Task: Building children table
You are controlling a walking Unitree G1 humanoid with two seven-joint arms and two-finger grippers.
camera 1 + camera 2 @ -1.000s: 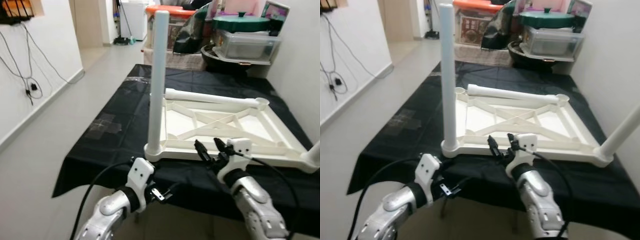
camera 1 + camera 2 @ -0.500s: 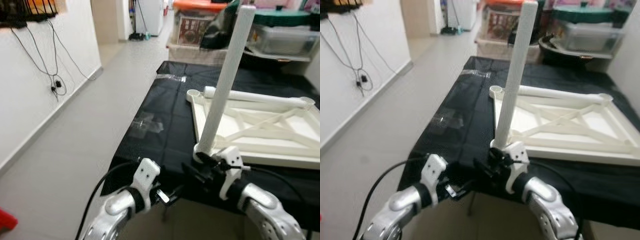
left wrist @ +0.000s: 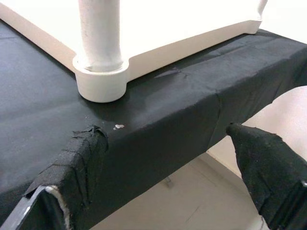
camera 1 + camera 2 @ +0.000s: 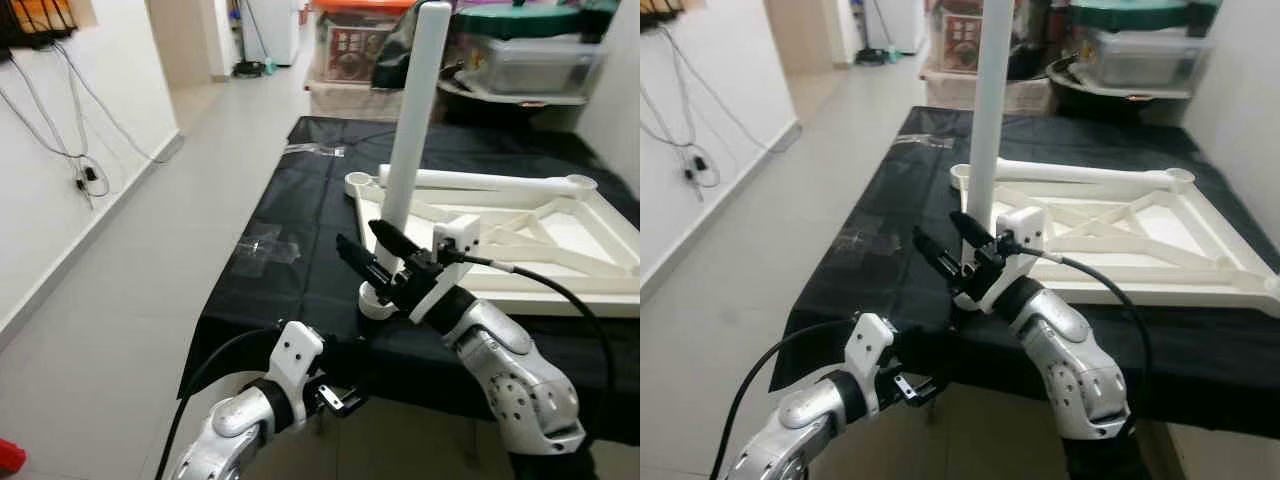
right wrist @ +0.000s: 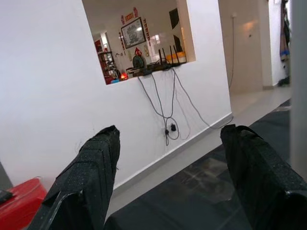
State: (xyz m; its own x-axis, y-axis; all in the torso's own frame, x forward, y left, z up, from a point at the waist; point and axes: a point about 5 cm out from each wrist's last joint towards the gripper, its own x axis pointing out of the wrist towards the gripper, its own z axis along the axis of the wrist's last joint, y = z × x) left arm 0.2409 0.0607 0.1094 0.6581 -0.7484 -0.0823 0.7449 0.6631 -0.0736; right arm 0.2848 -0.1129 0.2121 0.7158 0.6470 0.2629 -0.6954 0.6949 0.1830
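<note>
Children's table frame [image 4: 520,235], white plastic, lies upside down on a black-draped table [image 4: 300,250], one white leg [image 4: 412,130] standing upright in its near-left corner socket. The right gripper [image 4: 368,252] hovers beside that leg's base, fingers spread and empty. The left gripper [image 3: 158,177] is at the table's front edge, fingers apart, holding nothing. Its wrist camera shows the corner socket [image 3: 101,81] up close on the cloth. The right wrist camera looks instead toward a white wall with dangling cables [image 5: 168,108] and a red object [image 5: 19,201].
</note>
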